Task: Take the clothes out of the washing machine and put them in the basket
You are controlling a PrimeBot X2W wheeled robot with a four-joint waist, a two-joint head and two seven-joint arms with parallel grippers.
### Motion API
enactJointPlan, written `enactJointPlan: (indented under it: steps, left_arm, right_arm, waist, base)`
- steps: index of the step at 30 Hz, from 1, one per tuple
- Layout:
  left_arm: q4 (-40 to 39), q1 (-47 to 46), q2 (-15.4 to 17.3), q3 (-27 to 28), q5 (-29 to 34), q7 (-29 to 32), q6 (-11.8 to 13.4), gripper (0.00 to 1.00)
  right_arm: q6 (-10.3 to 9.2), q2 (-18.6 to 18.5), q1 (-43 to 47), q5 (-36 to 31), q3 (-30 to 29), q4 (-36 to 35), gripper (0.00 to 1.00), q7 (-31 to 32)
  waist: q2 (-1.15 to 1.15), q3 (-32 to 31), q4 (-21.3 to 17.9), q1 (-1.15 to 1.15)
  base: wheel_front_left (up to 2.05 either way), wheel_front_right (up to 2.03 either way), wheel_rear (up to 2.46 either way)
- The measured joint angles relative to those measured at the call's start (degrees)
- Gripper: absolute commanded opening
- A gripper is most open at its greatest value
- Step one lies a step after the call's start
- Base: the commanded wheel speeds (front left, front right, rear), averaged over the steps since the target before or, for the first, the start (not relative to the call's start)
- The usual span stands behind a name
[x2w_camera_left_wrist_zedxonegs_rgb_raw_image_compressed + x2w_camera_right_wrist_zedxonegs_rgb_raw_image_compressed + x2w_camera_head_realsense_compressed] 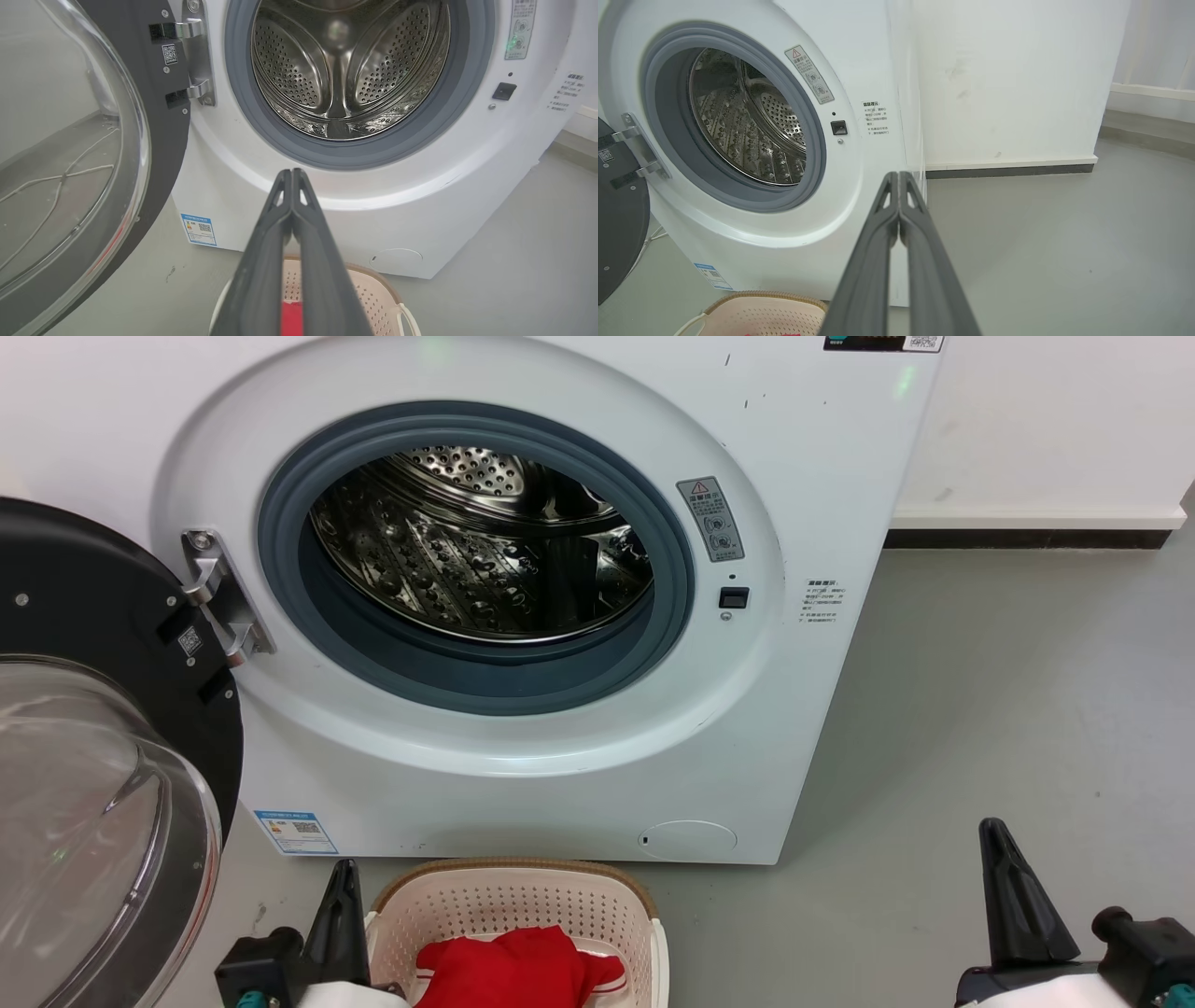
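The white washing machine (523, 616) stands with its black-framed glass door (103, 747) swung open to the left. Its steel drum (485, 541) shows bare metal, with no fabric in it. On the floor in front sits the cream basket (523, 896) with the red clothes (523, 966) lying inside. My left gripper (344, 870) is shut and empty just left of the basket's rim; in its wrist view the fingertips (292, 173) touch. My right gripper (991, 829) is shut and empty over the floor at the lower right, its tips (899, 176) pressed together.
Grey floor (1008, 709) stretches to the right of the machine up to a white wall with a dark skirting (1027, 537). The open door takes up the space at the left. A thin cable (60, 177) lies on the floor behind the door glass.
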Motion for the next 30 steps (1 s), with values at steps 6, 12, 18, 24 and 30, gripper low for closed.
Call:
enactJointPlan:
  steps: [6, 12, 18, 24, 30]
  left_arm:
    - [0.4, -1.0, 0.0, 0.5, -7.1, 1.6, -0.8, 0.0]
    - [0.9, -1.5, -0.1, 1.2, -13.5, 3.1, -1.7, 0.0]
    - [1.3, -2.3, -0.1, 1.8, -19.5, 4.3, -2.3, 0.0]
    - [1.6, -3.3, -0.1, 2.2, -25.2, 5.7, -3.1, 0.0]
    - [2.2, -3.7, -0.1, 2.8, -30.4, 6.9, -3.7, 0.0]
  right_arm:
    - [0.0, -0.4, -0.8, 7.6, 0.2, 1.3, 0.0, 1.3]
    - [0.0, -0.6, -1.9, 14.4, 0.3, 2.2, 0.0, 2.5]
    - [0.0, -0.8, -2.9, 20.9, 0.3, 3.2, 0.0, 3.5]
    - [0.0, -1.1, -3.6, 26.9, 0.3, 4.1, 0.0, 4.6]
    - [-0.01, -1.2, -4.4, 32.3, 0.2, 4.9, 0.0, 5.8]
  waist:
    - [0.0, 0.0, 0.0, 0.0]
    - [0.0, 0.1, 0.0, 0.01]
    - [0.0, 0.1, 0.0, 0.01]
    - [0.0, 0.2, 0.0, 0.0]
    - [0.0, 0.2, 0.0, 0.01]
  base:
    - [0.0, 0.0, 0.0]
    - [0.0, 0.0, 0.0]
    - [0.0, 0.0, 0.0]
    - [0.0, 0.0, 0.0]
    - [0.0, 0.0, 0.0]
